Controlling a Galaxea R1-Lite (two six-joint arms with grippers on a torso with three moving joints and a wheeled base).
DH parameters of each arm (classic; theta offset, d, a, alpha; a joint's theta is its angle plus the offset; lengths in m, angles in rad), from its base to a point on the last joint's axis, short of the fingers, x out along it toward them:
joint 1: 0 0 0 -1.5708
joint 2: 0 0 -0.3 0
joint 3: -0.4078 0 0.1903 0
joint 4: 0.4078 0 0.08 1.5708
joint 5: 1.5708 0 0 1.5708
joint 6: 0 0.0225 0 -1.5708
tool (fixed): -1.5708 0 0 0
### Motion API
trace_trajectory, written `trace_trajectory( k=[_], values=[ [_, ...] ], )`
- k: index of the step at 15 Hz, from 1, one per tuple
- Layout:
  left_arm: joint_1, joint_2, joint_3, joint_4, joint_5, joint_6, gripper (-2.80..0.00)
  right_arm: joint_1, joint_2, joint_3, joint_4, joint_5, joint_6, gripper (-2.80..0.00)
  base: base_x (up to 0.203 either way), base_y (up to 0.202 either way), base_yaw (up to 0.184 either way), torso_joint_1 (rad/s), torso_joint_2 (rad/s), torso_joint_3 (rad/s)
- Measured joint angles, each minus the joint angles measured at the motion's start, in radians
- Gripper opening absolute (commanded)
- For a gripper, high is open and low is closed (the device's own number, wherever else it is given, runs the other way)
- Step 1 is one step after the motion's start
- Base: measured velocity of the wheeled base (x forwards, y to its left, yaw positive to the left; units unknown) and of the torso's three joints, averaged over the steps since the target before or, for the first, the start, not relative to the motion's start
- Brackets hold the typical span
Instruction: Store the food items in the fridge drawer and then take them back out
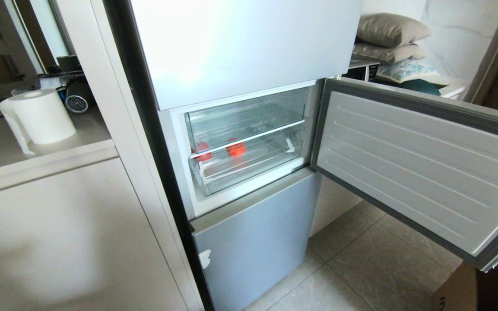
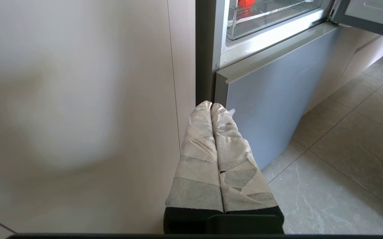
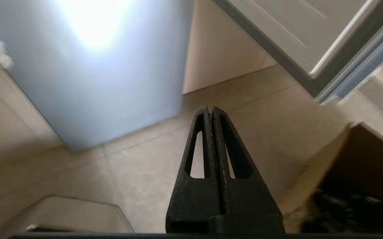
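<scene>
Down low, the right pincer has its black slotted fingers pressed together with nothing between them, pointing at the tiled floor in front of the fridge's lowest front. A cardboard box stands on the floor near it, under the edge of the open door.

The left pincer is likewise together and empty, its fingers wrapped in pale tape. It hangs level beside the beige cabinet, its tips near the black side edge of the fridge. Neither arm shows in the head view.

From the head view, the fridge has its middle door swung wide to the right. Inside sit two clear bins, one above the other. The lower one, the drawer, is pushed in. Behind its clear front a red fruit shows near the middle, and a second red shape lies toward the left end; what that second shape is I cannot tell.

Left of the fridge, a paper roll stands on the tabletop with some dark clutter behind it. Cushions are piled beyond the door.
</scene>
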Motion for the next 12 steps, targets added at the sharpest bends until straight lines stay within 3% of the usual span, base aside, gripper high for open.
trace_trajectory(
  k=[8,12],
  values=[
    [-0.001,0.000,0.000,0.000,0.000,0.000,-2.80,-0.007,-0.109,-0.010,0.059,-0.007,0.008,-2.80,0.000,0.000,0.000,0.000,0.00,0.000],
    [0.000,0.000,0.000,0.000,0.000,0.000,-2.80,-0.007,-0.110,-0.010,0.061,-0.008,0.027,-2.80,-0.001,-0.007,0.147,0.003,0.00,0.004]
  ],
)
